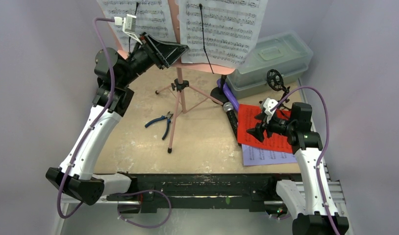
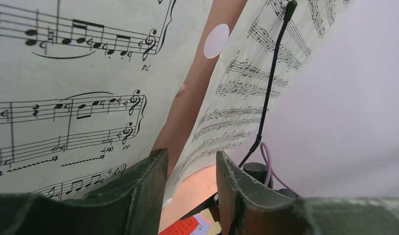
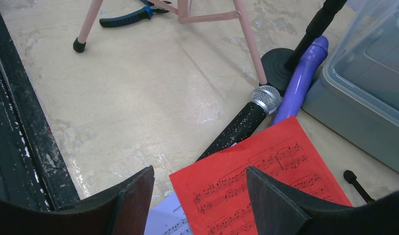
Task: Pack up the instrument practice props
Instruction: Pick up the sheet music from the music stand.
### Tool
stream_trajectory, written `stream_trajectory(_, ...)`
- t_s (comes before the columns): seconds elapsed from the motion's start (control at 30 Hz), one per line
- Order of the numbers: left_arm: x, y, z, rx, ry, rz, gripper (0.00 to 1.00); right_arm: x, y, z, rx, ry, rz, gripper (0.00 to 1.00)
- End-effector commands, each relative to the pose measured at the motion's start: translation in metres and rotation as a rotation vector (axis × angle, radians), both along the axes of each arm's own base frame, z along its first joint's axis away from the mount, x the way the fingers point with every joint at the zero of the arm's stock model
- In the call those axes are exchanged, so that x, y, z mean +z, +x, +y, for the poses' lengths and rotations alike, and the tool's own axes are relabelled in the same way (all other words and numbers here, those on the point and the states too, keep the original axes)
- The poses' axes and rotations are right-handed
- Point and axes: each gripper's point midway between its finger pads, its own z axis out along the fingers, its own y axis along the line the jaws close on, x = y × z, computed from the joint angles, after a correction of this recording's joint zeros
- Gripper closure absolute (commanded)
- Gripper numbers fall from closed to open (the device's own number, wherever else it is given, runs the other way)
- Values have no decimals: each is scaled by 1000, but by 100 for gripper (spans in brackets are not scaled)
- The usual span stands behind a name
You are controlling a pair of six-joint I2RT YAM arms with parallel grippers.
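The pink music rack (image 1: 179,93) stands at the back middle on its tripod, with two white music sheets (image 1: 222,29) on its panel (image 2: 197,93). My left gripper (image 1: 180,50) is raised to the panel's lower edge. Its jaws (image 2: 190,155) stand apart, with the right sheet's (image 2: 236,88) lower corner in the gap. My right gripper (image 1: 256,131) hovers open and empty (image 3: 198,171) over the red sheet (image 3: 266,181), which lies on a lavender sheet (image 3: 163,220). The black silver-headed mic (image 3: 241,127) and purple mic (image 3: 305,68) lie beside a black mic support's base (image 3: 278,63).
Blue-handled pliers (image 1: 161,122) lie left of the rack's tripod legs. A translucent lidded box (image 1: 271,61) sits at the back right, with a second black mic support (image 1: 275,78) in front of it. A black rail runs along the table's near edge (image 3: 21,137).
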Motion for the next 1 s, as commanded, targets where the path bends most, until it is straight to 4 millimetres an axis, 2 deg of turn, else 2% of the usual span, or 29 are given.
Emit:
stream_trajectory(0.0,17,-14,-3,-63,-46,-66,63,5,-1,0,7,-3,-19,28)
stream_trajectory(0.4,30,-23,-21,-123,-46,-171,65,5,0,-1,5,-4,-18,27)
stream_trajectory(0.47,30,-23,-25,-127,-40,-184,78,5,0,0,6,-4,-18,28)
stream_trajectory(0.5,31,-24,-25,-124,-39,-194,90,5,0,-1,5,-4,-20,27)
stream_trajectory(0.53,33,-26,-24,-119,-38,-206,98,5,0,-1,5,-4,-20,27)
stream_trajectory(0.63,40,-29,-14,-49,-29,-243,100,5,0,0,6,-4,-19,27)
stream_trajectory(0.97,53,-35,50,323,-5,-302,100,4,0,-1,4,-4,-17,27)
